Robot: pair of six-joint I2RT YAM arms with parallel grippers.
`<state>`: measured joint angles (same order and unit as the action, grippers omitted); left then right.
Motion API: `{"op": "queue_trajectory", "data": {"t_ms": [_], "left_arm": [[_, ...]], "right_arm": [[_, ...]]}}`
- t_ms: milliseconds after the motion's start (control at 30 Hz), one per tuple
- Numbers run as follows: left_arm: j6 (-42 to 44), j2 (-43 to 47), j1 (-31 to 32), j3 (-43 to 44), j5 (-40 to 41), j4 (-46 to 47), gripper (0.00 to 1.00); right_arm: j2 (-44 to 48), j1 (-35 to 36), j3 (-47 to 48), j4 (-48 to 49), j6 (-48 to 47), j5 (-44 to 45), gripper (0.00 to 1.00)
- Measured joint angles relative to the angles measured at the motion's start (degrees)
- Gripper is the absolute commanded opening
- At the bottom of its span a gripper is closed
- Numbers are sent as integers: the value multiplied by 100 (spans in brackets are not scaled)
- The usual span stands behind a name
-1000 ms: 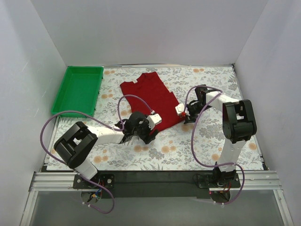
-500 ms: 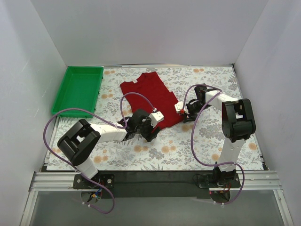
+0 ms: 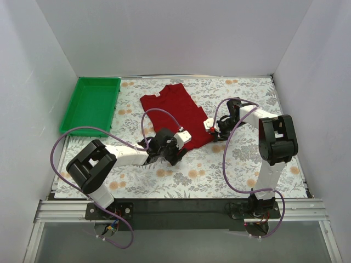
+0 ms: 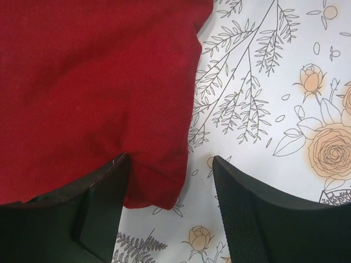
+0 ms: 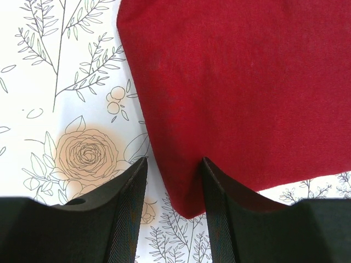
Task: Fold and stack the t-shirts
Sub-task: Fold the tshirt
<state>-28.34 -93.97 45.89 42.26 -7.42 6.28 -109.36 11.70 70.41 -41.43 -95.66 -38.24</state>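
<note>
A dark red t-shirt (image 3: 174,111) lies flat on the flower-patterned table, neck toward the far left. My left gripper (image 3: 174,152) is low at its near left hem corner. In the left wrist view the jaws (image 4: 170,160) are open astride that corner of the t-shirt (image 4: 98,71), one finger on the cloth and the other on the table. My right gripper (image 3: 210,127) is at the right hem corner. In the right wrist view its jaws (image 5: 174,161) stand open with a narrower gap, and the corner of the t-shirt (image 5: 236,82) lies between them.
An empty green tray (image 3: 90,104) sits at the far left of the table. White walls enclose the table on three sides. Purple cables loop over both arms.
The right jaws have narrowed around the shirt's right corner. The left gripper has edged slightly toward the left corner and closed a little. The shirt has not moved.
</note>
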Motion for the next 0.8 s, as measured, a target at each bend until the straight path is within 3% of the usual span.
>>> {"op": "queue_trajectory", "data": {"t_ms": [800], "left_arm": [[632,916,4,-826,385,15,60]], "right_arm": [[0,0,0,50,85,2,43]]}}
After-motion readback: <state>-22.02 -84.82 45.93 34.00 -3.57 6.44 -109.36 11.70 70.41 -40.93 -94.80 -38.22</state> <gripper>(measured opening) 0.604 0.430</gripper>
